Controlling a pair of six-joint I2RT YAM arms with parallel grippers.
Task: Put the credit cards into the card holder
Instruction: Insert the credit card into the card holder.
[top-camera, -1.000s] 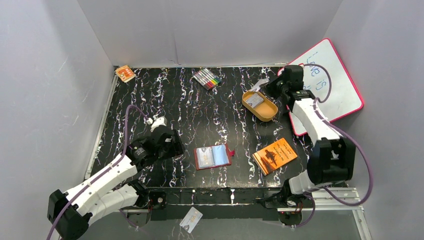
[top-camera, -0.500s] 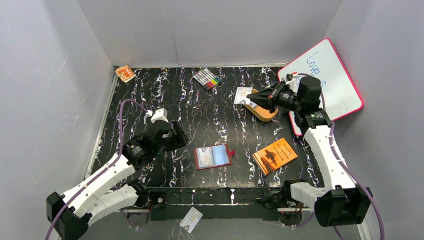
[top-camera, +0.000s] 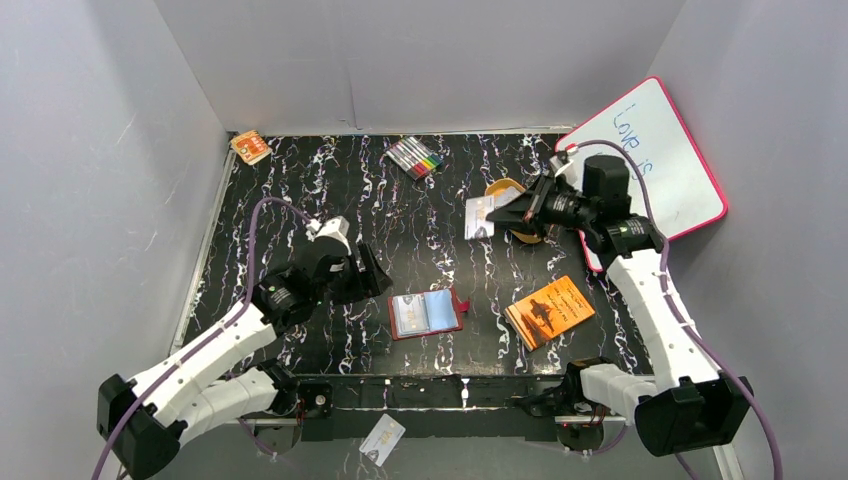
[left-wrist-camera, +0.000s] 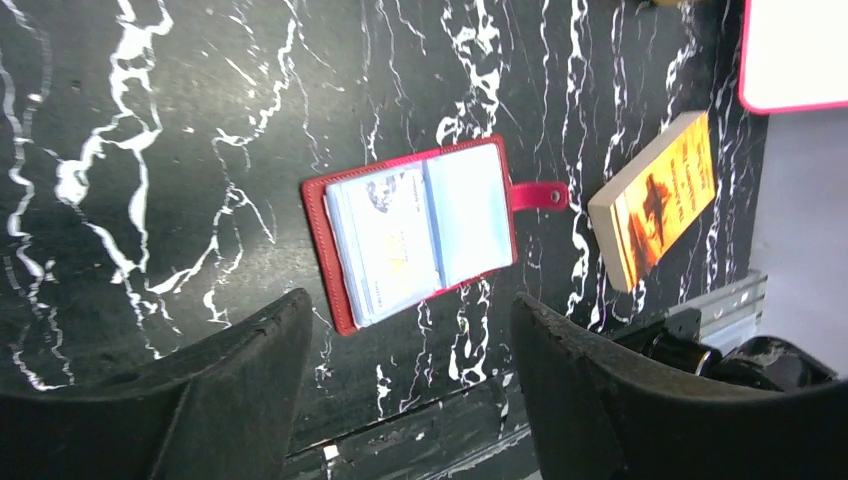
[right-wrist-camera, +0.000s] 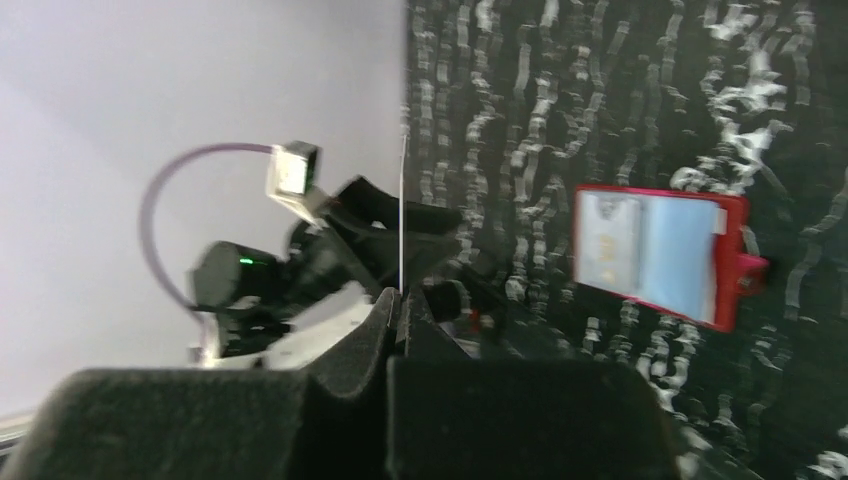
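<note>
Fingers at right (right-wrist-camera: 330, 400) pinch credit card (top-camera: 479, 217); left fingers (left-wrist-camera: 240, 390) gape.

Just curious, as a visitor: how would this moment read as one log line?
right gripper: shut on credit card | left gripper: open, empty | card holder: lying open on table

Two loose credit cards (top-camera: 479, 217), one card holder (top-camera: 427, 313), one booklet (top-camera: 550, 311), one whiteboard (top-camera: 655, 160).
</note>
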